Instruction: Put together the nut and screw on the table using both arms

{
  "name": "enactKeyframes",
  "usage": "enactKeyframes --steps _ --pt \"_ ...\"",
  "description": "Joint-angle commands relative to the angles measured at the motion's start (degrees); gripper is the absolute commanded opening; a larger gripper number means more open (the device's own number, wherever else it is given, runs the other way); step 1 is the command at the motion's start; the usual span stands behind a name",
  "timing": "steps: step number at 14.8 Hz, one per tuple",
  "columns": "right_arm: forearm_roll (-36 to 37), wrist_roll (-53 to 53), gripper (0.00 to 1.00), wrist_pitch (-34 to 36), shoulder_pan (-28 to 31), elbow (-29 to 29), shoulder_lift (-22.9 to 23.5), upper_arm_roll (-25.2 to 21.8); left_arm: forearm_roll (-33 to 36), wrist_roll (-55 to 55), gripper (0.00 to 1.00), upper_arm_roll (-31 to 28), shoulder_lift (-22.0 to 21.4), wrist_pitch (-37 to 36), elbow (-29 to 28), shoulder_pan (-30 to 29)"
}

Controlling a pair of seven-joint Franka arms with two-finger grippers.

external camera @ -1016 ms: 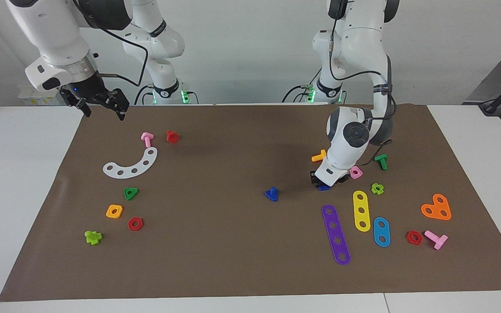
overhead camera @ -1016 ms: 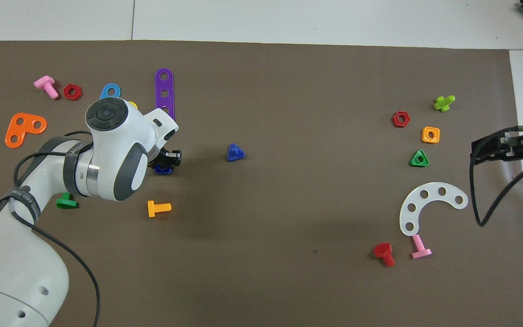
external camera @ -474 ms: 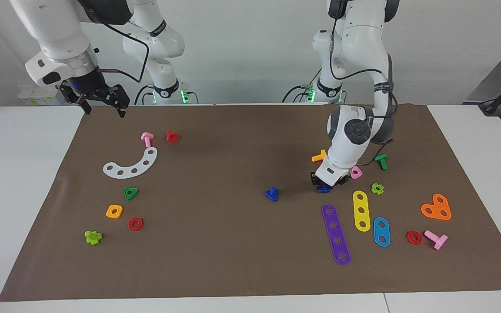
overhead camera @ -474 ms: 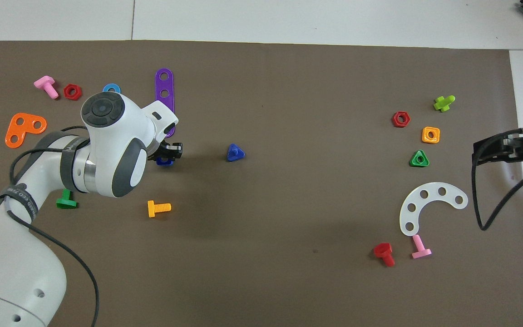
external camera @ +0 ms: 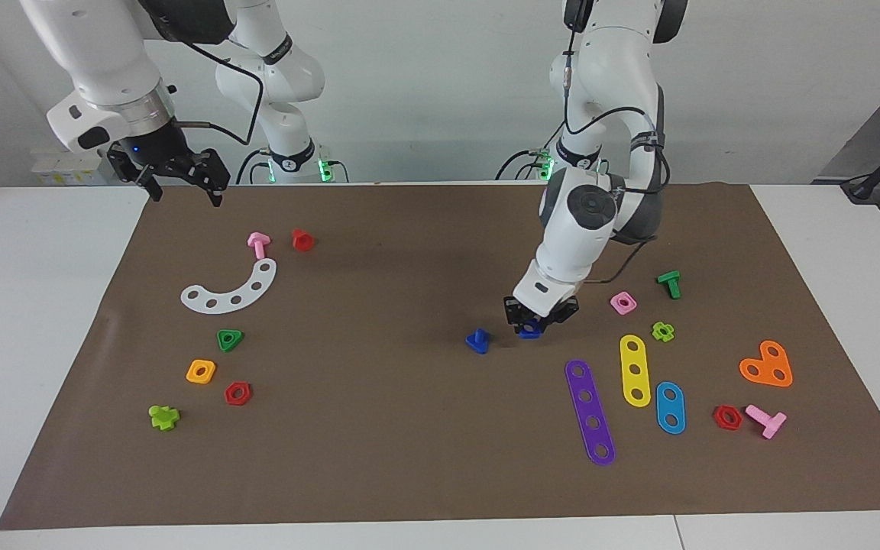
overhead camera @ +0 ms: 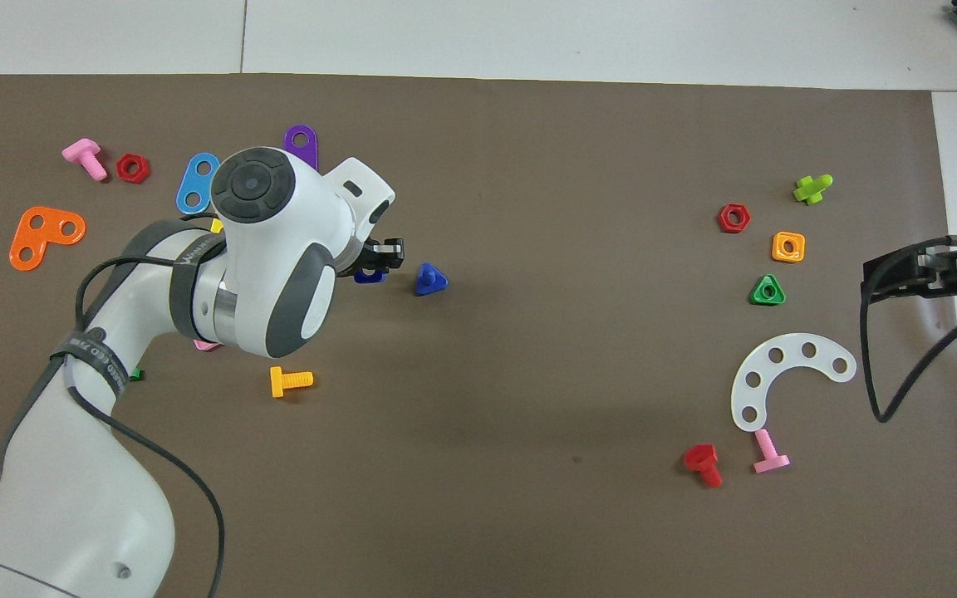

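Note:
The blue nut (external camera: pixel 529 331) (overhead camera: pixel 369 276) is held in my left gripper (external camera: pixel 532 322) (overhead camera: pixel 377 264), which is shut on it low over the brown mat (external camera: pixel 409 458) of the table. The blue screw (external camera: pixel 477 341) (overhead camera: pixel 429 280) stands head-down on the mat close beside the nut, toward the right arm's end, and the two are apart. My right gripper (external camera: pixel 184 195) (overhead camera: pixel 873 278) hangs open and empty, high over the mat's edge at the right arm's end, where that arm waits.
Pink square nut (external camera: pixel 622 303), green bolt (external camera: pixel 669 283) and purple (external camera: pixel 590 412), yellow (external camera: pixel 635 370) and blue (external camera: pixel 670 407) strips lie toward the left arm's end. An orange bolt (overhead camera: pixel 291 380) lies nearer the robots. White curved strip (external camera: pixel 231 290) and orange nut (external camera: pixel 201 371) lie toward the right arm's end.
My left gripper has carried the blue nut from beside the pink nut toward the right arm's end, close up to the blue screw. The right gripper has barely moved.

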State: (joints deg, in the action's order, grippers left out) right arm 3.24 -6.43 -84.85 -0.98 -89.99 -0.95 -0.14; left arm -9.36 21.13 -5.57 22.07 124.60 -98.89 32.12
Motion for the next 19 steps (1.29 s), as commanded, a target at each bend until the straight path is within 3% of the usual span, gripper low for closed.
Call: enactKeyframes --steps 1,10,17,19 --pt "-1.22 -0.07 1.00 -1.10 0.63 -1.77 -1.51 0.40 -1.98 3.82 0.09 -1.11 4.19 -1.73 5.72 3.47" --pt "-1.22 0.19 1.00 -1.19 0.71 -1.60 -1.42 0.40 -1.54 4.71 0.09 -1.20 5.96 -0.32 6.17 5.50" --pt "-1.22 0.19 1.00 -1.19 0.71 -1.60 -1.42 0.40 -1.01 4.80 0.09 -1.29 6.40 2.66 3.45 5.58" --pt "-1.22 0.19 1.00 -1.19 0.71 -1.60 -1.42 0.40 -0.66 4.80 0.14 -1.29 6.40 4.15 2.22 5.67"
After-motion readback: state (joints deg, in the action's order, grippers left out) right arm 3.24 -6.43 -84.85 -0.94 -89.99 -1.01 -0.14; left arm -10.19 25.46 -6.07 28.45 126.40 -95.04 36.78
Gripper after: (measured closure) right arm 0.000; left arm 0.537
